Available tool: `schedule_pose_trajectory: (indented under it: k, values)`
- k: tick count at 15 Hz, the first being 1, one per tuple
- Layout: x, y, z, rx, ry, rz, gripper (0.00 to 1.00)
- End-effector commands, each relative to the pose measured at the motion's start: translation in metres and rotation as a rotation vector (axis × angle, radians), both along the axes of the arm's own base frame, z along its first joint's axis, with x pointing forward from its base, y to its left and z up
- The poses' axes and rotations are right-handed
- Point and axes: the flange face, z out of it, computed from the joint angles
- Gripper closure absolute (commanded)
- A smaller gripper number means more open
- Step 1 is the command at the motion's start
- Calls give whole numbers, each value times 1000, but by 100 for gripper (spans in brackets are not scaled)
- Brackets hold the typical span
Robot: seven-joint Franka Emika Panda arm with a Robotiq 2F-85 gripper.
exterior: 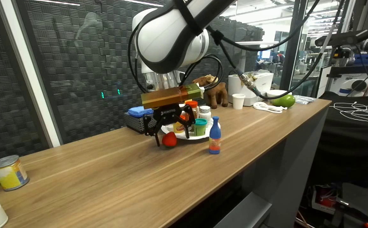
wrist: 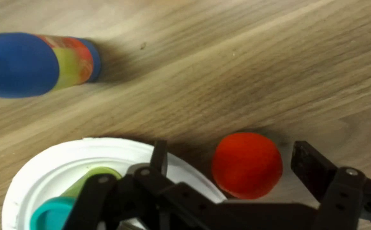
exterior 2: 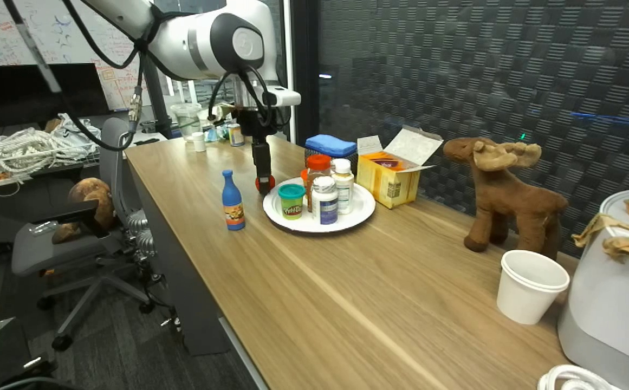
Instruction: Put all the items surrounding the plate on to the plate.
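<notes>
Red and round, the ball [wrist: 247, 166] rests on the tabletop [exterior 2: 347, 303] just beside the plate [exterior 2: 362, 205], and my fingers [wrist: 313, 171] stand spread on either side of it, pinching nothing. It is not centred: in the wrist view the gap is narrower on the side away from the plate, so if I close at once, that outer finger would likely meet it first and shove it into the rim or set it rolling. My inner finger overlaps the plate's edge in that view; whether it touches I cannot tell, and if it does, closing or lifting could drag the plate. There the teal-lidded tub [exterior 2: 291, 203], the orange-capped jar [exterior 2: 317, 169] and two white bottles [exterior 2: 325, 201] stand close together, and I think a tug might topple one. Letting go too high could be trouble as well, since something this round may bounce or roll off unless I lower it into a gap. The blue bottle [exterior 2: 233, 200] stands upright on the tabletop beside the plate, not yet loaded; tall and slim, it would probably tip if I brushed it.
</notes>
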Motion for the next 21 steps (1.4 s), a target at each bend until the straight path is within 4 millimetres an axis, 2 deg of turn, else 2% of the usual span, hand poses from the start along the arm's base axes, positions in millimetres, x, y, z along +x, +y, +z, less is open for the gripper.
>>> schedule_pose_trajectory:
  k: [1,5,7,8,10,14,21]
  values:
    - [13,0,9,26,-16,17,18]
    - [11,9,12,50,-11,32,49]
    - [8,14,13,55,-6,37,56]
    - [7,16,13,58,-3,37,67]
    - [5,20,13,61,-1,35,74]
    - [6,20,21,33,-25,27,74]
    - [8,-5,47,-19,-100,-55,74]
